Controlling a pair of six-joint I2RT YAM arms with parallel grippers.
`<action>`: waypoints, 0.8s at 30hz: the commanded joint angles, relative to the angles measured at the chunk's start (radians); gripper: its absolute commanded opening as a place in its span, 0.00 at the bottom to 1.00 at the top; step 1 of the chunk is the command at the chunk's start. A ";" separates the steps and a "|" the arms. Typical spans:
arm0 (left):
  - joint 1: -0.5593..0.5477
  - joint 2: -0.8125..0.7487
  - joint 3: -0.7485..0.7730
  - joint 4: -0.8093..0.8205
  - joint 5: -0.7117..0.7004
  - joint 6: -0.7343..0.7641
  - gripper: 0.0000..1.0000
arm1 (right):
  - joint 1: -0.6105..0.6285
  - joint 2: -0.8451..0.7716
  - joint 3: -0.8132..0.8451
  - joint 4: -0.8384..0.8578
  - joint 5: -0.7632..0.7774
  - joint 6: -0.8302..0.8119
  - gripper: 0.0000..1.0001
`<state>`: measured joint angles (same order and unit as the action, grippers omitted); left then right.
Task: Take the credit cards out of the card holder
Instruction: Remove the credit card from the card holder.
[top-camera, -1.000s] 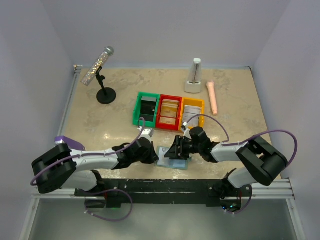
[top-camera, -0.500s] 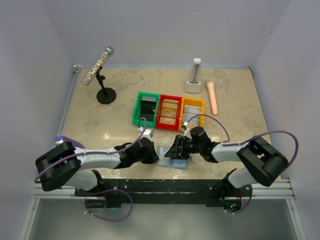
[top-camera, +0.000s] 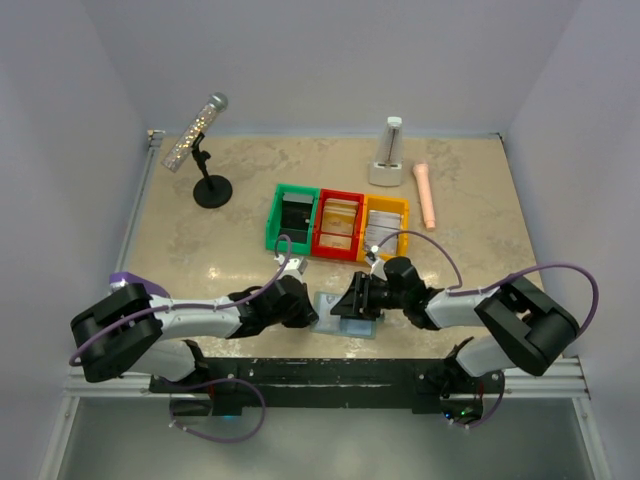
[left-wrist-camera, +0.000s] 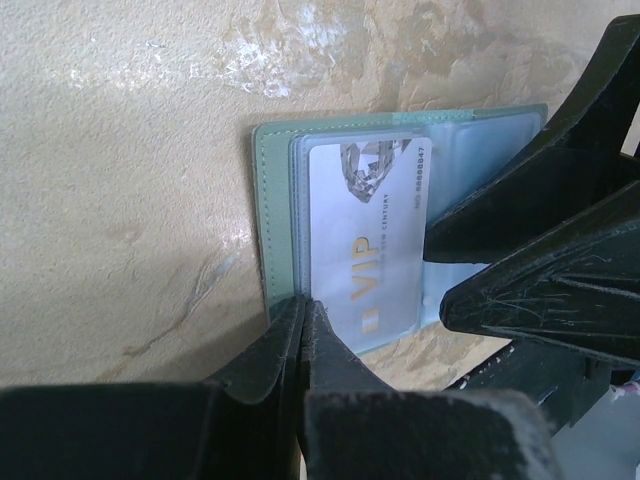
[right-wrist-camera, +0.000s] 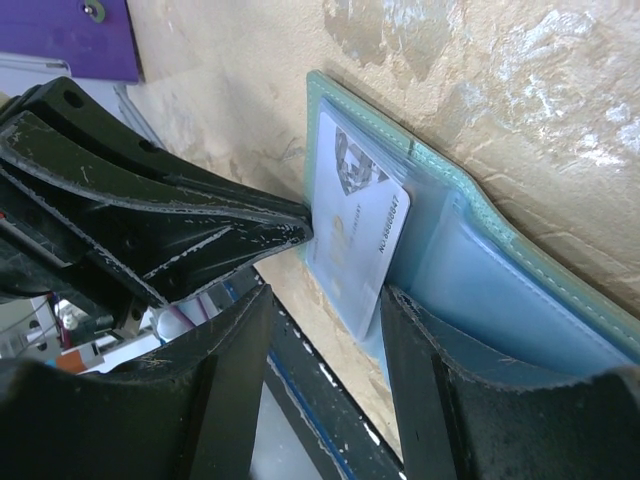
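Note:
The card holder (top-camera: 347, 322) lies open near the table's front edge, grey-green outside (left-wrist-camera: 268, 200) with pale blue panels (right-wrist-camera: 480, 290). A pale credit card (left-wrist-camera: 365, 230) marked VIP sticks partly out of the left panel's pocket and also shows in the right wrist view (right-wrist-camera: 360, 240). My left gripper (left-wrist-camera: 303, 312) is shut, its tips pressed on the holder's near left edge. My right gripper (right-wrist-camera: 325, 330) is open. The card's free corner lies between its fingers, and one finger (right-wrist-camera: 430, 380) rests on the right panel. No other cards show.
Green (top-camera: 292, 218), red (top-camera: 338, 224) and yellow (top-camera: 385, 225) bins stand just behind the holder. A microphone on a stand (top-camera: 205, 160) is at the back left. A white metronome-like object (top-camera: 388, 155) and a pink cylinder (top-camera: 426, 195) are at the back right. The black rail (top-camera: 330, 370) runs along the front edge.
My right gripper has stayed in place. The left gripper and the holder have not visibly moved.

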<state>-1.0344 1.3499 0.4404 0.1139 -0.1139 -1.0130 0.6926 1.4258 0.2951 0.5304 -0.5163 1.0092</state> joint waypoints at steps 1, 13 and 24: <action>-0.004 0.041 -0.031 -0.039 -0.006 -0.004 0.00 | -0.004 0.012 -0.007 0.103 -0.011 0.022 0.52; -0.004 0.064 -0.031 -0.026 0.013 -0.007 0.00 | -0.005 -0.025 -0.014 0.120 0.016 0.022 0.50; -0.004 0.087 -0.031 -0.005 0.028 -0.007 0.00 | -0.005 0.019 -0.036 0.238 -0.024 0.029 0.50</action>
<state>-1.0344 1.3724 0.4404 0.1486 -0.1066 -1.0134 0.6796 1.4273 0.2668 0.6071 -0.5079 1.0206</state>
